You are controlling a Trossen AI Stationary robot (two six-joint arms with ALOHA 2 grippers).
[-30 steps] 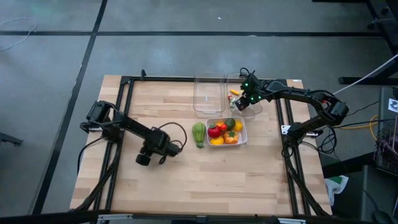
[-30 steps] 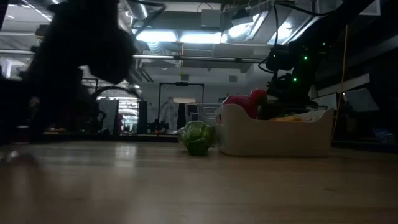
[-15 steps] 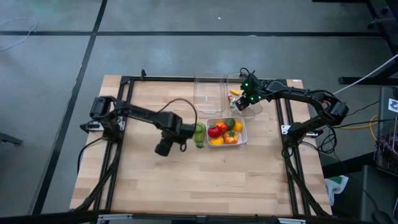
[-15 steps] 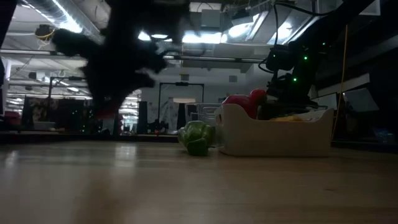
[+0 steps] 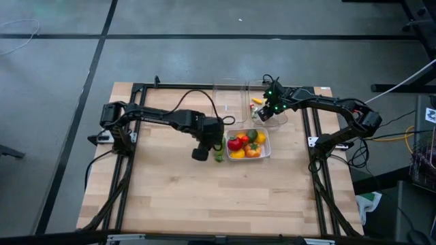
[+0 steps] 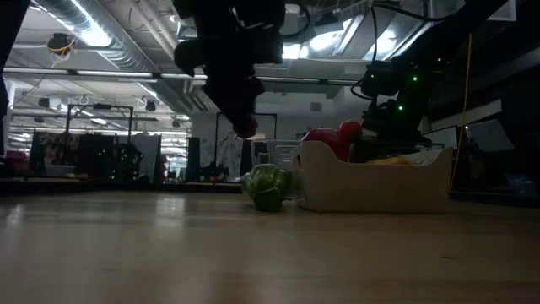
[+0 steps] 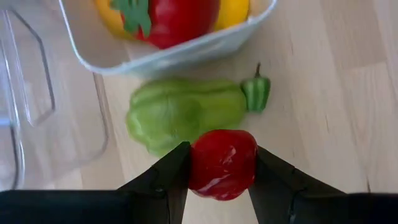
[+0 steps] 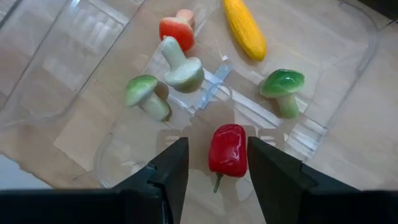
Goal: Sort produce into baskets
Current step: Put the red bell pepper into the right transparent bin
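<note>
Left wrist view: left gripper [image 7: 221,171] clamps a glossy red round pepper [image 7: 222,163].
Beneath lies a long green ribbed squash [image 7: 186,113], touching the whitish shallow tub [image 7: 180,53]; right gripper [image 8: 217,163] stands open, empty.

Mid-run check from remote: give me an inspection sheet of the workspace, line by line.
Surface: wooden table, black frame rails.
Job's things: whitish tub holding mixed produce; green ribbed vegetable lying beside it on the table; two clear tubs behind; mushrooms, yellow piece and red pepper in one.
Clutter: nothing seen.
Grippers: left gripper shut on a red piece above the green vegetable; right gripper over the clear tub.
Cables: black cable looping along left arm.
Surroundings: grey floor, dim room behind.
</note>
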